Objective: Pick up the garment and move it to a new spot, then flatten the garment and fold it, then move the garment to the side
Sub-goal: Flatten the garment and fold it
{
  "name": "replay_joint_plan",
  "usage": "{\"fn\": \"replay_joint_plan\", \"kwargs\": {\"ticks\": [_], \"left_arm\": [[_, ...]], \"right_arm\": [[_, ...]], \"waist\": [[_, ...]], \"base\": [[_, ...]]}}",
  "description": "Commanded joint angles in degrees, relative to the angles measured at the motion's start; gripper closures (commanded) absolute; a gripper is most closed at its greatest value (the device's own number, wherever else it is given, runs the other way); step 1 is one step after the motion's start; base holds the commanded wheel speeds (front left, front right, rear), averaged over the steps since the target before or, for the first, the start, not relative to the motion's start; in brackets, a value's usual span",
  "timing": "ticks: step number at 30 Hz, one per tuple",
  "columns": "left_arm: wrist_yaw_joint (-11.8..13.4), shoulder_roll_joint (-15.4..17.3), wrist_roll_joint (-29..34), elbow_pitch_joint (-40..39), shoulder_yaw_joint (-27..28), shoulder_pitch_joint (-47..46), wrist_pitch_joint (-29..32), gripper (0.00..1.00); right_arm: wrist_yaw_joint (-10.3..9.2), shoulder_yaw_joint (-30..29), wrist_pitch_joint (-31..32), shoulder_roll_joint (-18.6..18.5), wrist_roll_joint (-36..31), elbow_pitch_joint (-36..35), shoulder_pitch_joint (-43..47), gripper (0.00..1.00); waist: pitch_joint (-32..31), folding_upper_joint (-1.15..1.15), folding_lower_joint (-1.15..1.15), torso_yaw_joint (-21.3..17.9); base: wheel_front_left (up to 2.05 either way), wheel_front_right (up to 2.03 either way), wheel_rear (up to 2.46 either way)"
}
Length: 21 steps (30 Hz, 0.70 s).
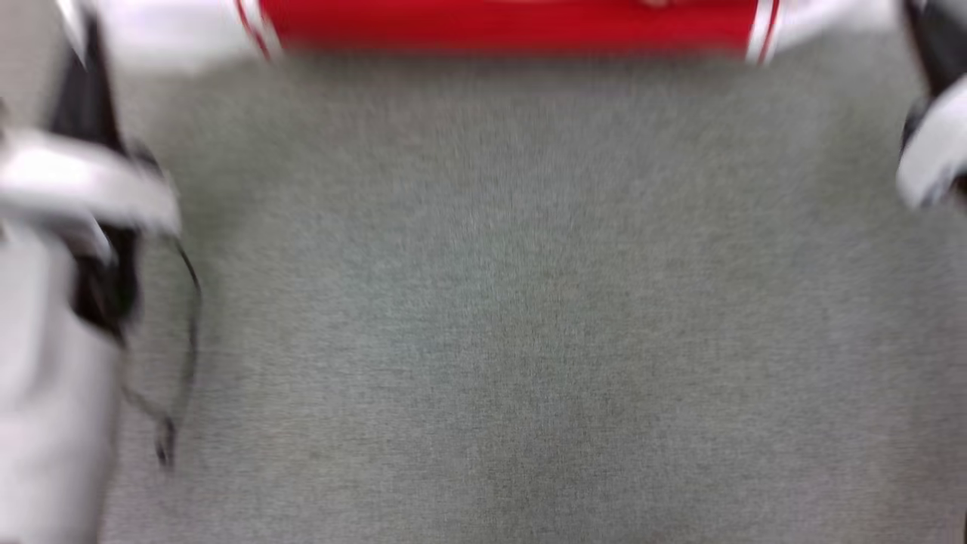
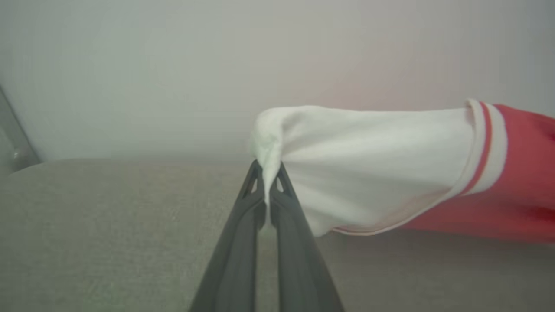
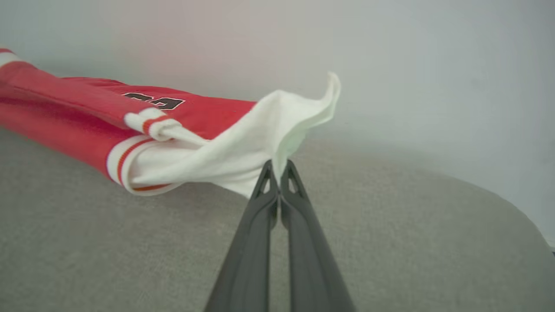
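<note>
— What does the head view give you?
— It's smeared. I make out the garment [image 1: 506, 23] as a red band along the top edge, with white panels at both ends, held up above the grey cloth surface [image 1: 529, 302]. A pale left forearm [image 1: 45, 363] and right forearm [image 1: 933, 159] sit at the sides. I cannot tell the fingers from here.
— Left wrist?
— My left gripper [image 2: 267, 173] has its fingers pressed together, pinching the bunched tip of a white panel, raised off the surface. Red-striped trim, then the red body, run off to that view's right.
— Right wrist?
— My right gripper [image 3: 277, 171] is clamped likewise on the other white panel's edge. Black white-outlined lettering [image 3: 156, 100] shows on the red, which is held up off the surface before a pale wall [image 3: 433, 65].
</note>
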Motion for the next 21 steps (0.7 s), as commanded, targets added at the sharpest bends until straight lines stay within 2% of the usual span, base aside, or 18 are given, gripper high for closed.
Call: {"fn": "replay_joint_plan", "kwargs": {"ticks": [1,3,7,8,13,21], "left_arm": [[1.41,-0.25,-0.14,-2.48,0.24,7.15,-0.34,1.0],[2.17,-1.09,-0.47,-4.96,-0.33,12.97,0.26,1.0],[5.34,-0.85,-0.37,-10.51,-1.1,24.58,2.19,1.0],[5.34,-0.85,-0.37,-10.51,-1.1,24.58,2.19,1.0],[9.53,-0.08,-1.07,-17.54,-1.47,37.51,6.25,1.0],[15.48,-0.95,-3.64,-26.3,-2.16,54.56,12.58,1.0]], "right_arm": [[-0.12,-1.83,2.15,-0.42,-0.52,-3.07,7.36,1.0],[-0.12,-3.81,3.8,-0.07,-1.69,-6.38,13.83,1.0],[-0.11,-7.35,7.91,2.29,-2.88,-13.24,27.34,1.0],[-0.11,-7.35,7.91,2.29,-2.88,-13.24,27.34,1.0],[-0.11,-11.73,11.87,5.41,-4.81,-21.11,42.24,1.0],[-0.11,-17.0,15.68,12.07,-7.39,-25.66,61.03,1.0]], "waist": [[-7.47,0.0,0.0,0.79],[-10.21,0.0,0.0,0.96],[-14.85,0.0,0.0,1.13],[-14.85,0.0,0.0,1.13],[-19.12,0.0,0.0,1.09],[-22.68,0.0,0.0,1.23]], "base": [[0.0,0.0,0.0],[0.0,0.0,0.0],[0.0,0.0,0.0],[0.0,0.0,0.0],[0.0,0.0,0.0],[0.0,0.0,0.0]]}}
